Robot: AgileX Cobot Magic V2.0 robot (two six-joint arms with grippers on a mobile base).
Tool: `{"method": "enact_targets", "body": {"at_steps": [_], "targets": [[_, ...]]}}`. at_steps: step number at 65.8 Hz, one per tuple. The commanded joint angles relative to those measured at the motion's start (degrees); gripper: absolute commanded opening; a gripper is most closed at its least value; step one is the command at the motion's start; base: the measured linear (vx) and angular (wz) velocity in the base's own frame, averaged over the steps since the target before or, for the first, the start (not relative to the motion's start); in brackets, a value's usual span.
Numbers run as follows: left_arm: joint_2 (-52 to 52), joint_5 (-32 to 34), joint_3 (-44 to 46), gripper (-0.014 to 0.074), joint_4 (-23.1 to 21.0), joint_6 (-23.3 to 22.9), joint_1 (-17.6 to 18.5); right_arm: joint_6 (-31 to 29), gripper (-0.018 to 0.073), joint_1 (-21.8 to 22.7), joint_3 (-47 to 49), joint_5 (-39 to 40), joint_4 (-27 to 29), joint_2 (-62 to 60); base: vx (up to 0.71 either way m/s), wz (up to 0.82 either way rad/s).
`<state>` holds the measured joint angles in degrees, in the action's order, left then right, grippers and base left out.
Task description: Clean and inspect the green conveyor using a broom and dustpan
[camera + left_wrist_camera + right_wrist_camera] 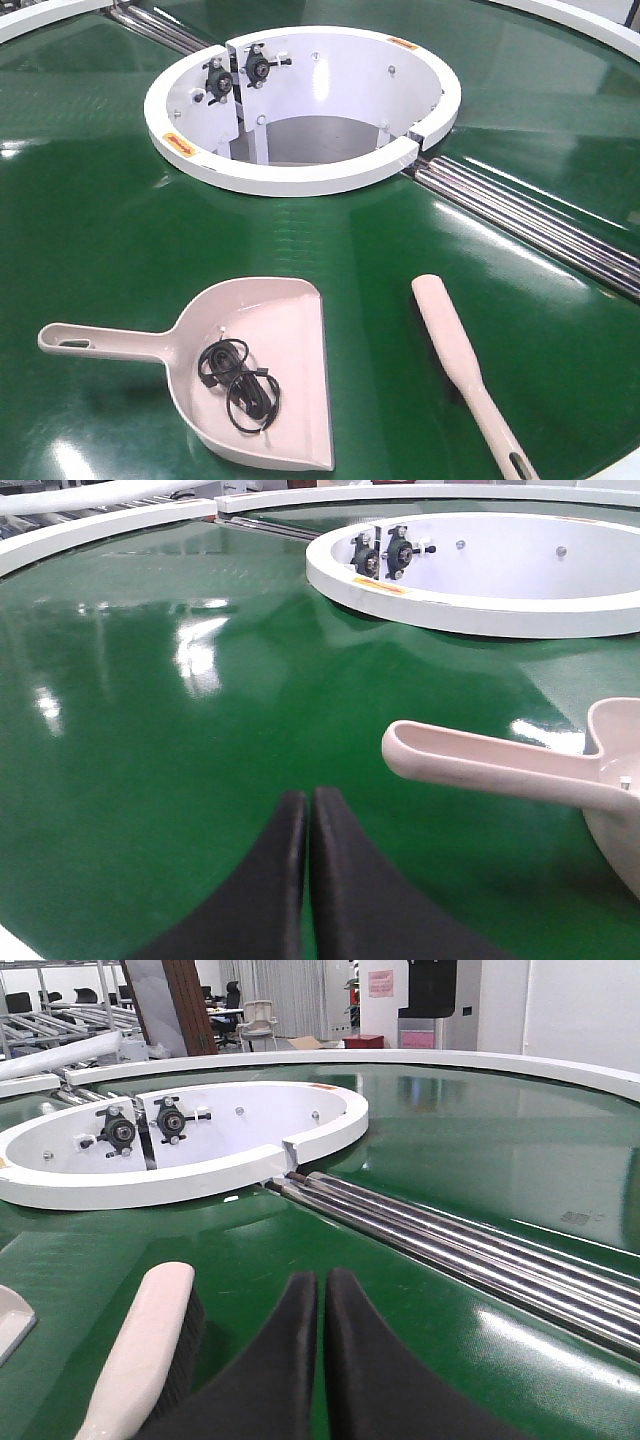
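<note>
Beige broom just left of clenched, empty right gripper, long axis running away from it | dustpan handle ahead-right of clenched, empty left gripper | both on green conveyor | right arm nearer broom.

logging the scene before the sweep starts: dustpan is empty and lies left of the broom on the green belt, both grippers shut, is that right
Not quite: the dustpan is not empty. The exterior front-facing view shows a coiled black cable lying in it. The rest holds: it lies left of the broom on the green conveyor, and both the left gripper and right gripper have their jaws shut.
</note>
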<state>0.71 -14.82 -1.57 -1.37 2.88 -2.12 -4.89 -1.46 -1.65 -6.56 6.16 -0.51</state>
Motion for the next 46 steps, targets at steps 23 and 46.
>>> {"method": "enact_targets", "body": {"at_steps": [23, 46], "targets": [[0.8, 4.1, -1.3, -0.0023, -0.2, -0.4, -0.2, 0.1, -0.0005, 0.4, -0.7, 4.2, -0.1, -0.6, 0.0, 0.0], [0.8, 4.1, -1.3, -0.0023, -0.2, -0.4, -0.2, 0.1, -0.0005, 0.4, -0.7, 4.2, -0.1, -0.6, 0.0, 0.0]]}}
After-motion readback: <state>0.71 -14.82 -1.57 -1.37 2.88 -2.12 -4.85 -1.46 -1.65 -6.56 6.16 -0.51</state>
